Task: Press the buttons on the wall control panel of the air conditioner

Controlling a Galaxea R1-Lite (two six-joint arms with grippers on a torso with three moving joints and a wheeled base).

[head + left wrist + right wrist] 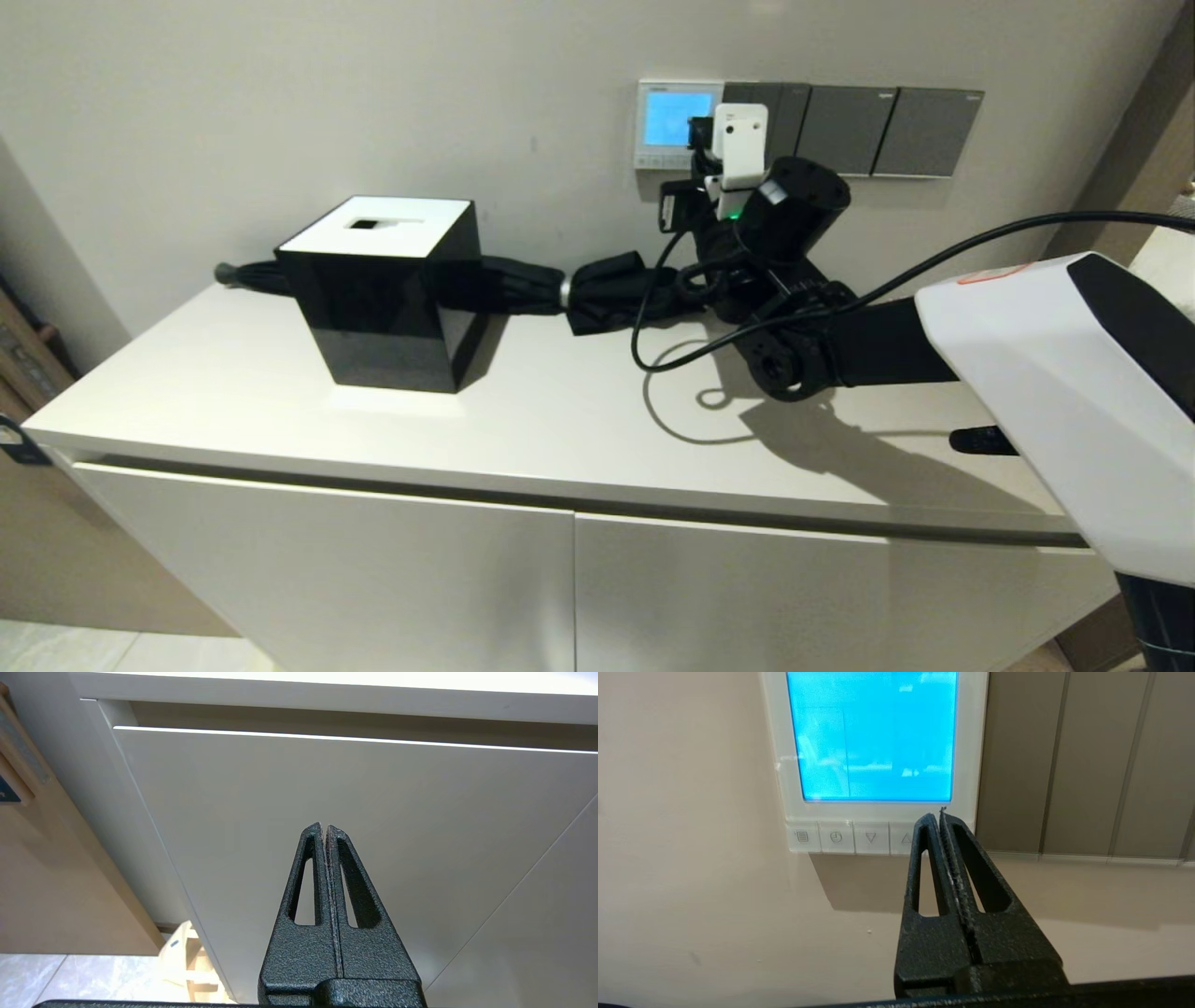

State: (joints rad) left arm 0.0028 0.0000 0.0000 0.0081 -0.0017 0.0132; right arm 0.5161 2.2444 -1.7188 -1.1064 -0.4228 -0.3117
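Right hand [941, 816] closed, tips at buttons [853, 837], panel [878, 807] glowing

Rough, grainy matt black right gripper [941, 816]; smooth white plastic-framed wall control panel [878, 812] with glossy glowing screen; glossy black square box [387, 303]; smooth matt white cabinet top [560, 420].

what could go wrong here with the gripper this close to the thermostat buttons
1. The shut right gripper sits over the right end of the button row, between the up-arrow key and its hidden neighbour, so it might press the wrong key or two together.
2. Its tips are near the lit LCD screen; drifting up could scrape it.
3. The dark grey switch plates sit right beside the thermostat; sliding sideways could trip one.
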